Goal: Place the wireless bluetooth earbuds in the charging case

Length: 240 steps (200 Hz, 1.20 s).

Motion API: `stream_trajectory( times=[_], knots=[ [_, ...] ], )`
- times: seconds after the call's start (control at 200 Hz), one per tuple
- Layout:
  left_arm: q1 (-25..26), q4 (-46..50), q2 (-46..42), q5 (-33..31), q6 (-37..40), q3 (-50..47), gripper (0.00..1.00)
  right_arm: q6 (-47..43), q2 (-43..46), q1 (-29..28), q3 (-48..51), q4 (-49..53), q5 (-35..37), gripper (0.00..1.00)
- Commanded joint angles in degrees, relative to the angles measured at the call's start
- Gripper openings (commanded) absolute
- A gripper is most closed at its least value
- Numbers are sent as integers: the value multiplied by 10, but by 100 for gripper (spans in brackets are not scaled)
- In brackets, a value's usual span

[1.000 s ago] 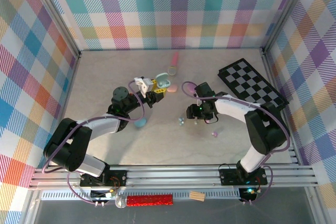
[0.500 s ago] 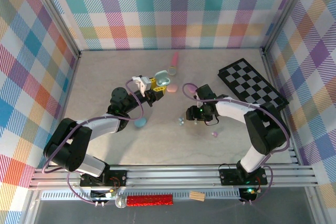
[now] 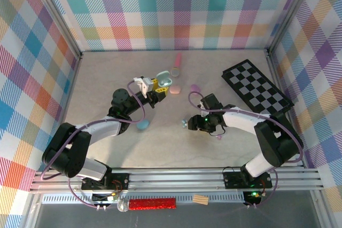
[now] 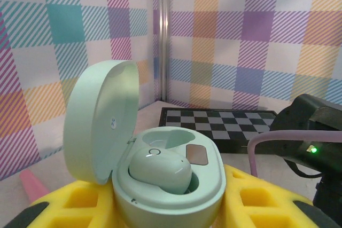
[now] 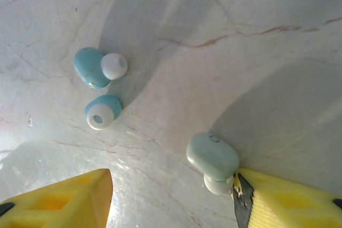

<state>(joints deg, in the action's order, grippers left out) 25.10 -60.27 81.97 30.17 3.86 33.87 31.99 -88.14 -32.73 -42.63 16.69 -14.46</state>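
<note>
Mint-green case (image 4: 171, 206), pastel plaid walls (image 3: 176, 9), black-and-grey chequered board (image 3: 256, 86), blue white-tipped earbuds (image 5: 92, 69), pale marbled table (image 5: 240, 52)

The mint charging case (image 4: 166, 185) runs off the bottom edge of the left wrist view, and the seated earbud (image 4: 159, 170) is half sunk in its well. Under the right tool (image 5: 171, 201), the loose mint earbud (image 5: 212, 157) has its white tip partly behind a yellow finger (image 5: 288, 198), which is itself cropped. From above, the tiny earbuds (image 3: 184, 123) are too small to tell their colours.

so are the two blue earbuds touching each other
Apart. The right wrist view shows a strip of bare table between the upper blue earbud and the lower blue earbud.
</note>
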Motion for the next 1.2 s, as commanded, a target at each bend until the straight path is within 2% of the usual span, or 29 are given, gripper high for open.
stream_trajectory(
  times=[0.0,0.175,0.465,0.715,0.905,1.195],
  knots=[
    [-5,13,-20,-15,7,7,33,33,29,-17,15,23,1,61],
    [-5,23,-23,-14,1,12,33,25,57,-11,10,38,50,60],
    [-5,22,-34,-6,-2,5,33,-10,2,33,-25,-15,1,59],
    [-5,47,-53,-3,11,4,34,-15,-46,35,-29,-43,-34,59],
    [-5,47,-52,0,11,4,34,-4,-33,35,-5,-46,-38,51],
    [-5,49,-50,2,10,9,34,10,-23,35,13,-43,-45,43]
  ],
)
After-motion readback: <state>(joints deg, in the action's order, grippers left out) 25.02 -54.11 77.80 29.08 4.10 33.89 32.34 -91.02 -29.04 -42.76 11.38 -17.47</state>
